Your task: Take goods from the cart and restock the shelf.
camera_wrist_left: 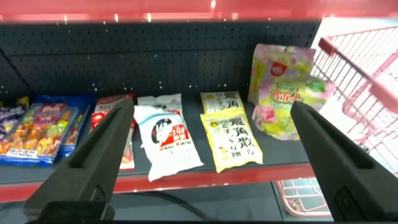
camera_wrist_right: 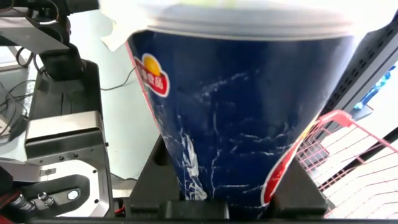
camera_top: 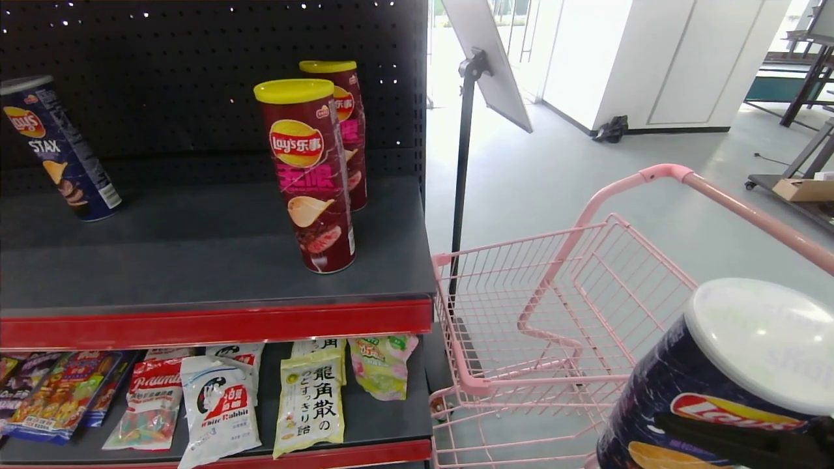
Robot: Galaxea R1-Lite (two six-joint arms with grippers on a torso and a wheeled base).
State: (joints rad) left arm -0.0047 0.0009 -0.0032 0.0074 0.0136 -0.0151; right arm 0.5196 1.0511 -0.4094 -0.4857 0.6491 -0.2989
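1. Chip can in hand: we see the right gripper [camera_wrist_right: 227, 180] clamped around the lower body of a dark blue chip can [camera_wrist_right: 236, 106] with a white lid. The can sits close to the camera at the right of the head view, with the pink cart [camera_top: 554, 306] just beyond it.
2. We find the left gripper [camera_wrist_left: 211, 109] with its jaws spread wide and nothing between them, facing the lower shelf [camera_wrist_left: 205, 177].
3. On that lower shelf we count flat snack packs side by side: a white bag [camera_wrist_left: 168, 140], a yellow bag [camera_wrist_left: 233, 140] and a pink-and-green pouch [camera_wrist_left: 283, 90] propped against the back panel.
4. On the upper shelf [camera_top: 195, 260] we see two maroon cans with yellow lids, the front maroon can [camera_top: 313, 176] and the rear maroon can [camera_top: 348, 130], upright near the right end. A second blue can [camera_top: 62, 150] stands at the left end.
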